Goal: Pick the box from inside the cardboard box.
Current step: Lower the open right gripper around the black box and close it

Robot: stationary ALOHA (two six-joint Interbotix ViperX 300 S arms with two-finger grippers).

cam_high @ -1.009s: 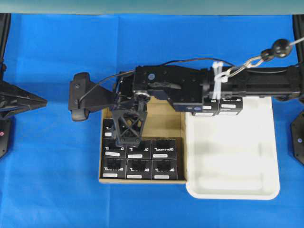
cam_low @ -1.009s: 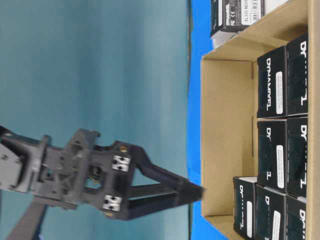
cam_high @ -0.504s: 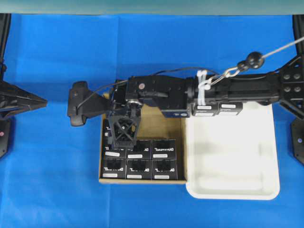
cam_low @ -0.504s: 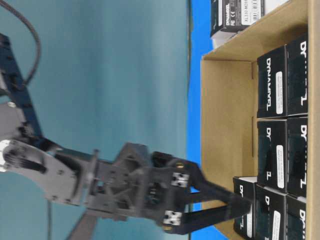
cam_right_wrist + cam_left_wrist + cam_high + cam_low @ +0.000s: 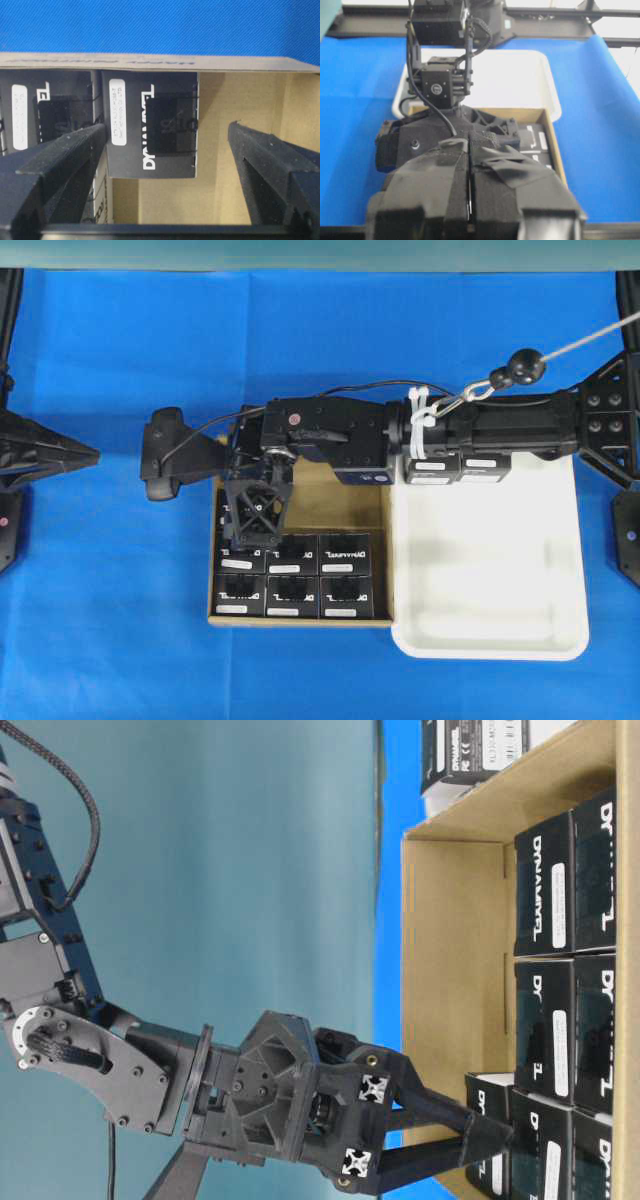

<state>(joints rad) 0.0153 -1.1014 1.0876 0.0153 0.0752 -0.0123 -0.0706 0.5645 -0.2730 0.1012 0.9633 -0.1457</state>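
Now, from the left: my left jaws (image 5: pixel 469 200), wrapped in black tape, are pressed together, parked off the blue worktop (image 5: pixel 110 570). My right jaws (image 5: pixel 167 150) hang spread inside the brown corrugated cardboard box (image 5: pixel 235 165), straddling the box (image 5: pixel 150 125) by its left wall: matte black cuboid, white lettering, a small white label with unreadable print. Rightward sits a smooth white tray (image 5: pixel 500 580).

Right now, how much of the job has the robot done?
Done: two black boxes sit in the white tray. In hand: the right claw is open, down inside the cardboard box, with a finger on each side of one box, not squeezing it yet. Left: shut the claw and lift that box out. Seven boxes are in there, counting that one.
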